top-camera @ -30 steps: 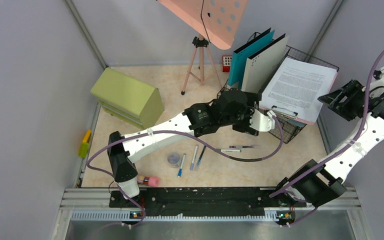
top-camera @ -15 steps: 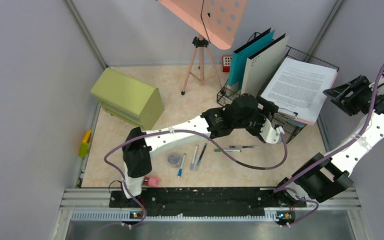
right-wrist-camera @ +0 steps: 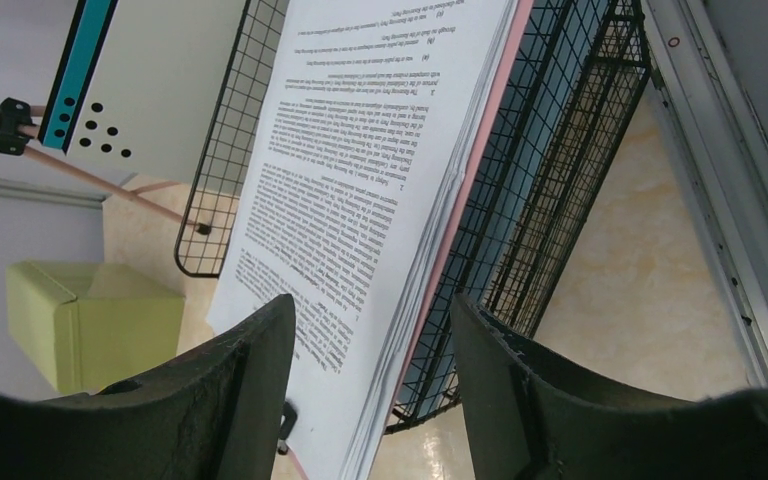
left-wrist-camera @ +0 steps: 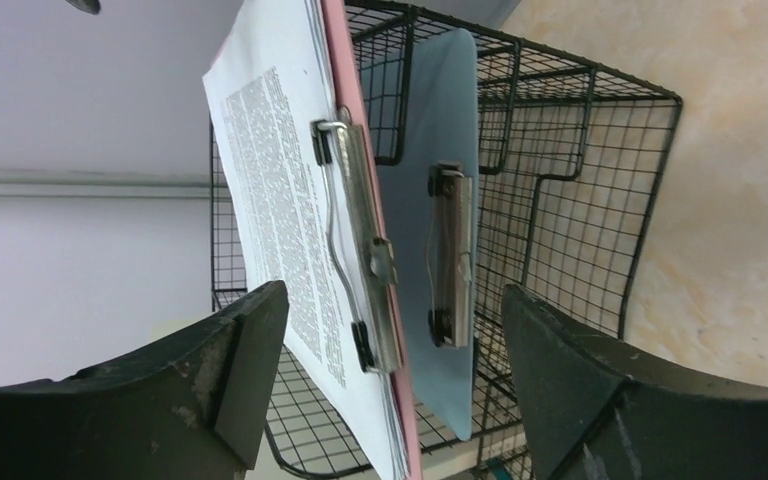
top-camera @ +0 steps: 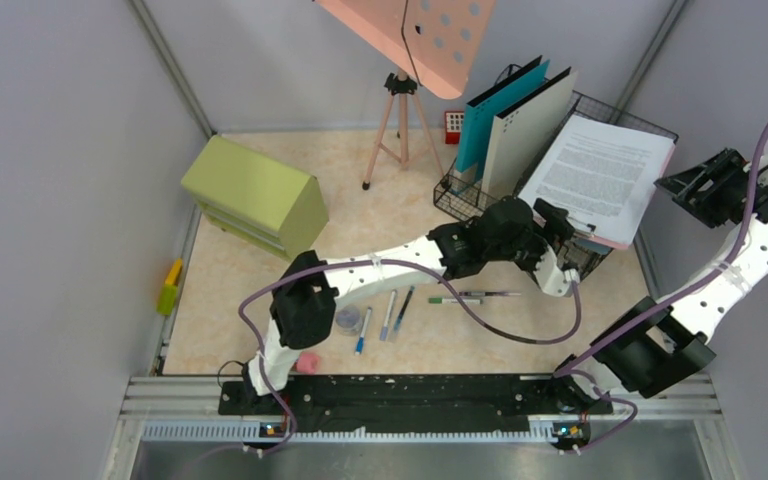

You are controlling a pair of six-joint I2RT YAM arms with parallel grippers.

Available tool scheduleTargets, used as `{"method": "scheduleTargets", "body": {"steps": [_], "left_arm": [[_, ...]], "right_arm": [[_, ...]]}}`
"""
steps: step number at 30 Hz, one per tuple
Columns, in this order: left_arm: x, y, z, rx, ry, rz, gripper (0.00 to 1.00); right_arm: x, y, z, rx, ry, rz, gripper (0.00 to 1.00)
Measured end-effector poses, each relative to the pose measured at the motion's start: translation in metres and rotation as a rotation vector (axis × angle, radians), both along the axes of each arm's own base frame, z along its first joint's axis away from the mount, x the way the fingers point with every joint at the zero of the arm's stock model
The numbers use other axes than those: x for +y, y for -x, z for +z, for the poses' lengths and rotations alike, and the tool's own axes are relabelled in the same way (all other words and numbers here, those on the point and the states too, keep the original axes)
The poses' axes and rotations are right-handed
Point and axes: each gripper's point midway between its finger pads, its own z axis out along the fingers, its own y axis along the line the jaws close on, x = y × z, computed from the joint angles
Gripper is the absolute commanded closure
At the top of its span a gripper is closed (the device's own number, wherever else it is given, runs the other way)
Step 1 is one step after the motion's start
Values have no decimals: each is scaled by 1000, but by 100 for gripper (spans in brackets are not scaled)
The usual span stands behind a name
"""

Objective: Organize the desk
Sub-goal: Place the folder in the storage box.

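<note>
The desk (top-camera: 380, 220) is a pale marbled tabletop. At its right rear, a pink clipboard (top-camera: 600, 175) with printed sheets leans out of a black wire basket (top-camera: 585, 262). A blue clipboard (left-wrist-camera: 430, 120) stands behind it in the basket. My left gripper (top-camera: 557, 222) is at the pink clipboard's clip end (left-wrist-camera: 360, 250), open, and both clips show between its fingers (left-wrist-camera: 255, 365). My right gripper (top-camera: 688, 185) hangs open just off the clipboard's right edge. In the right wrist view, the sheets' edge (right-wrist-camera: 430, 250) lies between its fingers (right-wrist-camera: 505, 390), apart from them.
Several pens (top-camera: 390, 315) and a marker (top-camera: 470, 298) lie on the desk's front middle by a small round grey thing (top-camera: 348, 318). A green drawer cabinet (top-camera: 255, 195) sits left, a tripod (top-camera: 400, 115) stands behind, and teal and white binders (top-camera: 510, 120) stand in the rack.
The left arm has stretched further right, bringing its gripper to the clipboard's clip end, with its jaws slightly narrower. The right gripper has drawn back a little to the right.
</note>
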Motion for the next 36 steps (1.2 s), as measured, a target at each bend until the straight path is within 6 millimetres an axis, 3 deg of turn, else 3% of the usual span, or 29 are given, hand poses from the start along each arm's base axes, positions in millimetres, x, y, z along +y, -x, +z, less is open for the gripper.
{"method": "scheduleTargets", "body": {"steps": [5,10,18,23,25,36], "left_arm": [[-15,-5,9,-40,36,-19,29],[-30,-13,24,-76,88,-27,48],[-36,-19,11,-91,70,-24,77],[-33,-28,14,-121,69,12,96],[-31,-33,17,-139,73,25,100],[-28,-39,17,-249,37,55,100]], "right_arm": [[-4,1,-2,-1,16,4,42],[-10,3,-3,-2,27,-3,42],[-17,-1,-8,0,29,-5,42],[-20,-2,-12,4,25,-3,42],[-20,-2,-12,3,30,0,42],[-21,-3,-18,8,27,2,42]]}}
